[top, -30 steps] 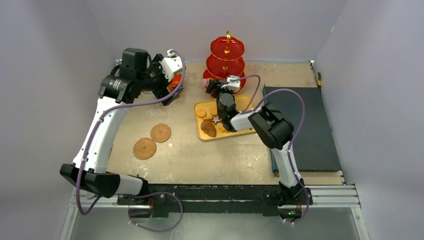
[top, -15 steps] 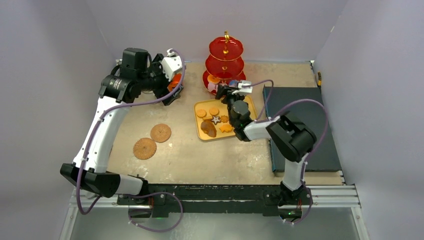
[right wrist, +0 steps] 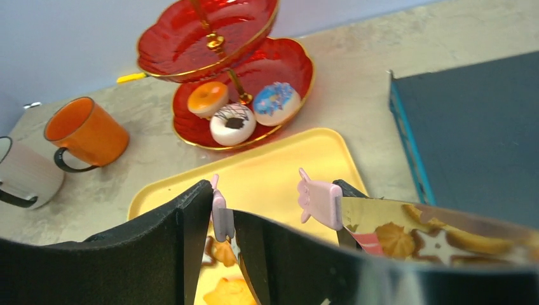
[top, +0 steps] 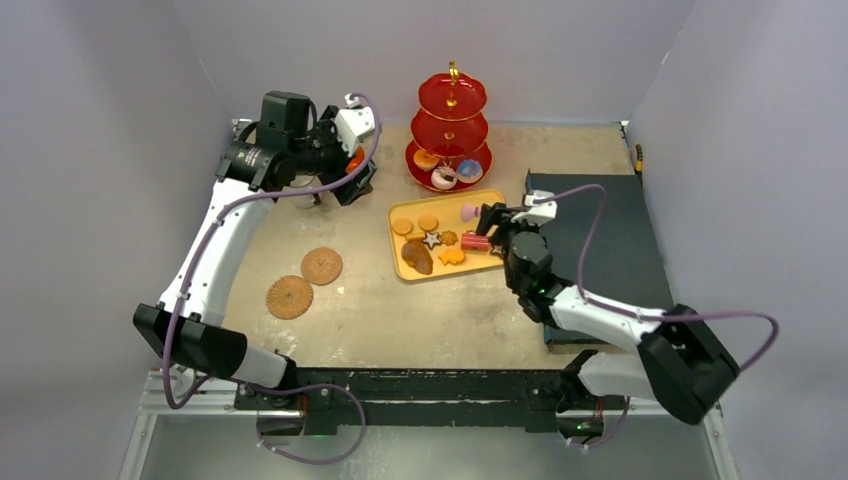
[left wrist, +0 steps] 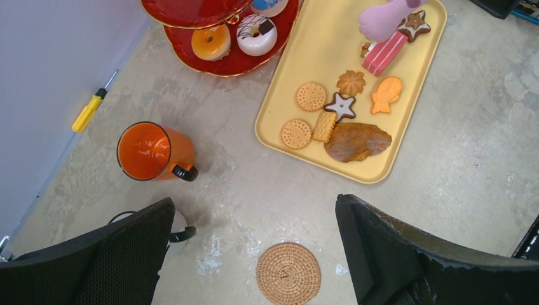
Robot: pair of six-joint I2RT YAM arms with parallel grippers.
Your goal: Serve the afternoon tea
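The red three-tier stand (top: 453, 95) carries an orange donut (right wrist: 208, 98), a white donut (right wrist: 233, 124) and a blue donut (right wrist: 274, 103) on its bottom tier. A yellow tray (top: 500, 200) holds biscuits, a star, a croissant (left wrist: 357, 141) and a striped wafer. My right gripper (right wrist: 270, 203) is part open, holding pink-tipped metal tongs (right wrist: 321, 202) over the tray's right side, with nothing between the tips. My left gripper (left wrist: 254, 254) hangs open above the table near the orange mug (left wrist: 152, 151). The white mug (right wrist: 25, 175) is partly hidden behind its left finger. Two coasters (top: 321, 265) (top: 289, 297) lie at the left.
A dark blue mat (top: 610, 260) covers the table's right side. A yellow screwdriver (left wrist: 89, 109) lies by the back wall, left of the stand. Grey walls close in the table on three sides.
My right arm has drawn back from the stand to the tray's right edge, uncovering the donuts on the bottom tier. The left arm shifted slightly right.
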